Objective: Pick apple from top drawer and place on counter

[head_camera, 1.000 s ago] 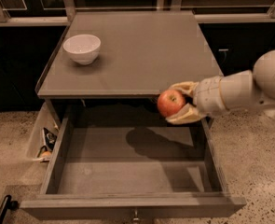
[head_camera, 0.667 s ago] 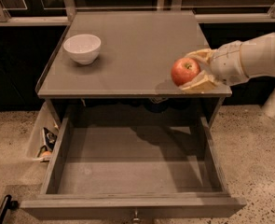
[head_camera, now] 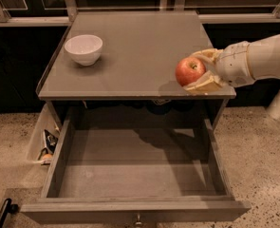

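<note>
The red apple (head_camera: 189, 71) with a yellowish blush is held between the tan fingers (head_camera: 202, 84) of my gripper (head_camera: 200, 70), which reaches in from the right. The apple hangs just above the front right part of the grey-brown counter (head_camera: 135, 46), close to its surface. The gripper is shut on the apple. The top drawer (head_camera: 135, 170) is pulled out wide open below the counter, and its flat grey floor holds nothing. Its small front knob (head_camera: 138, 219) shows at the bottom edge.
A white bowl (head_camera: 83, 49) stands on the counter's back left part. A side pocket with small packets (head_camera: 47, 146) hangs left of the drawer. A black handle (head_camera: 2, 213) lies on the speckled floor at bottom left. Dark cabinets line the back.
My gripper has lifted the apple from above the drawer's right side up and to the right, over the counter's front right corner. The bowl and drawer have not moved.
</note>
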You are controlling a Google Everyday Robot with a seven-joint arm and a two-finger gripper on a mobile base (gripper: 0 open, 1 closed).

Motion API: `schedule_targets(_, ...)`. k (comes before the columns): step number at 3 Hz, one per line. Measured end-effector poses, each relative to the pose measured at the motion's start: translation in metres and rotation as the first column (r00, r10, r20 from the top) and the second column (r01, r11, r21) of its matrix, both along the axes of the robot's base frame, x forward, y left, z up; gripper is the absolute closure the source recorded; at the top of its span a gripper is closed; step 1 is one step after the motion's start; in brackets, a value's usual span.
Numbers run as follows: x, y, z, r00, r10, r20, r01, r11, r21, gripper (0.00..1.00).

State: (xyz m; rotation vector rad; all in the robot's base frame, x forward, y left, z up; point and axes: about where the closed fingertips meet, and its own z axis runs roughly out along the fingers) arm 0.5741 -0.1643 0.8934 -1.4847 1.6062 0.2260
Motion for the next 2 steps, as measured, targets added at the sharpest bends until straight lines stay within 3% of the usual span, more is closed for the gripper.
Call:
schedule_targets(1,0.03,0.0,0.003,0.9996,0.021,0.021,-0.021,1.0,0.007,1.0)
schedule_targets(2,0.08,0.015,0.022,0.996,0.067,0.059,-0.071,0.996,0.059,1.0)
